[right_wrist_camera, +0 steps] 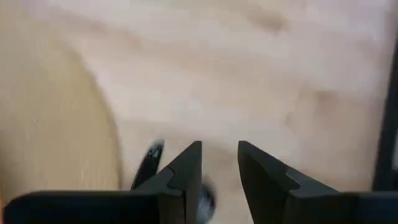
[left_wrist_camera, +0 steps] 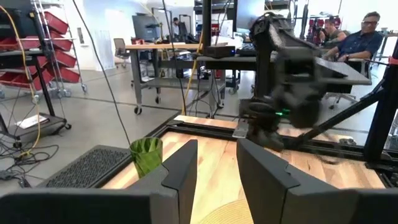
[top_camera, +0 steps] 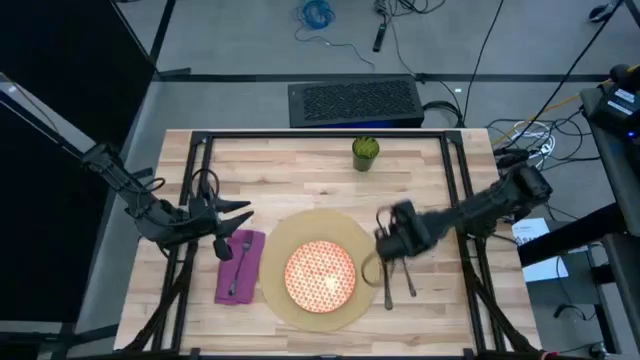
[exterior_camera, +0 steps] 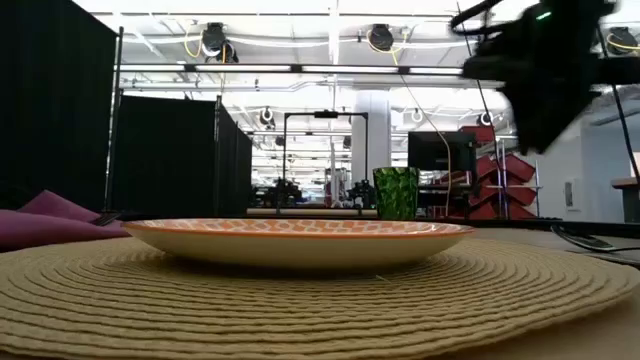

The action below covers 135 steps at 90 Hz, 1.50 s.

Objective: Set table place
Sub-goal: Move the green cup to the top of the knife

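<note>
Two arms: you had both over the table (top_camera: 300, 165); the right one was at work, the left one waited.
Place: the round tan mat (top_camera: 285, 240) lay at the table's near middle; it was flat on the wood.
Plate: the red-and-cream plate (top_camera: 321, 275) sat on the mat, inside its rim; the low view showed it level.
Napkin: the purple napkin (top_camera: 238, 270) lay just beside the mat's left edge, with a dark utensil (top_camera: 244, 262) on it; which utensil I could not tell.
Cutlery: two dark pieces (top_camera: 398, 280) lay on bare wood near the mat's right edge; the right wrist view showed one blurred dark handle beside the mat.
Cup: the green cup (top_camera: 365, 152) stood upright at the far edge, well apart from the mat.
Right gripper (top_camera: 395, 243): it hung above the cutlery; its fingers stood parted, grasping nothing.
Left gripper (top_camera: 232, 212): it hung near the napkin's far end; its fingers stood apart and empty.
Step in hand: my judgement was that you were tending the cutlery on the right.
Advice: come down straight over one handle; close across its narrow width; keep the pieces parallel to each other and off the mat's rim; do not nudge the plate.
</note>
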Motion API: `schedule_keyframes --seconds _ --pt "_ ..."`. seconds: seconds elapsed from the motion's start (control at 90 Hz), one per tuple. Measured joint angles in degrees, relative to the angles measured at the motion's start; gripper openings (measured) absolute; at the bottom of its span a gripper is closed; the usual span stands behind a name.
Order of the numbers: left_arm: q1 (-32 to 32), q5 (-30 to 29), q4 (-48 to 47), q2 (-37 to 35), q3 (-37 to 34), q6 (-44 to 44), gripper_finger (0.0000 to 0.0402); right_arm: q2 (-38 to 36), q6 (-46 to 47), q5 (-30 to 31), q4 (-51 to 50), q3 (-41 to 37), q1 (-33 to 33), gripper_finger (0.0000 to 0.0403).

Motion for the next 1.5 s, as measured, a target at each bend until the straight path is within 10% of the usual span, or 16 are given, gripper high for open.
schedule_keyframes --seconds 0.244,0.456,1.5 --pt "0.0 0.0 0.01 0.0 0.0 0.35 0.0099 -4.51 -36.46 -1.08 18.29 0.0 -24.87 0.0091" --pt "0.0 0.0 -0.12 0.0 0.0 0.33 0.0099 -6.05 -50.1 -9.8 30.43 1.13 -38.2 0.0091" --pt "-0.31 0.0 -2.04 0.02 0.0 -1.24 0.0099 3.08 -58.24 -22.88 39.23 1.25 -52.17 0.0208"
